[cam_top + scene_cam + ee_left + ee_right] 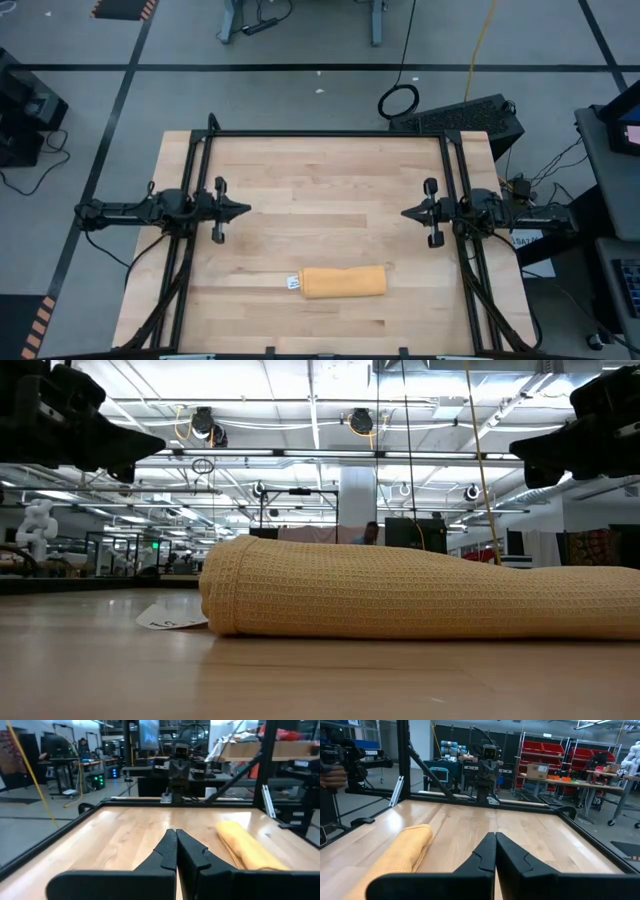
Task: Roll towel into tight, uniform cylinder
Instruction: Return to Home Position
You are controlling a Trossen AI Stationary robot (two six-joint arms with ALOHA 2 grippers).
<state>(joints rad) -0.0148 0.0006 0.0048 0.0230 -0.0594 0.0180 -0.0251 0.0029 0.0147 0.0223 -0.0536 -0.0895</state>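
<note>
We see the rolled towel (pixel 343 282) lying free on the table (pixel 320 170) near the low camera's edge, long axis running left to right, nearer the right gripper (pixel 407 213) than the left gripper (pixel 243 210), both with fingers pressed together.

The mustard-yellow towel (pixel 344 282) lies rolled into a cylinder, white label (pixel 293 283) at its end.
</note>
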